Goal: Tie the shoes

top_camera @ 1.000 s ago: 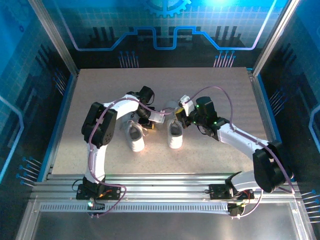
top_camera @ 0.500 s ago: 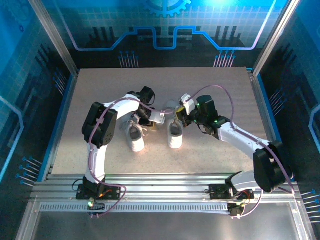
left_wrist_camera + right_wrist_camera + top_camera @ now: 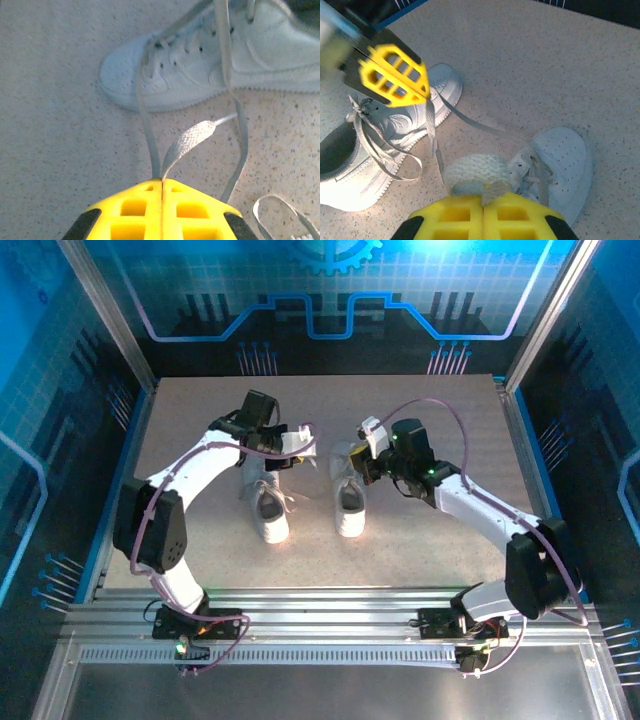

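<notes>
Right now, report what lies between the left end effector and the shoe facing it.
In the left wrist view, lace strands run from the shut left end effector to the shoe, over speckled table.

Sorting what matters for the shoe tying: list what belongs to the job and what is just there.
Job:
- left sneaker
- right sneaker
- lace, pinched in the shut left gripper
- bunched lace, pinched in the shut right gripper

Just there:
- speckled table
- blue enclosure walls
- metal rail by the arm bases
</notes>
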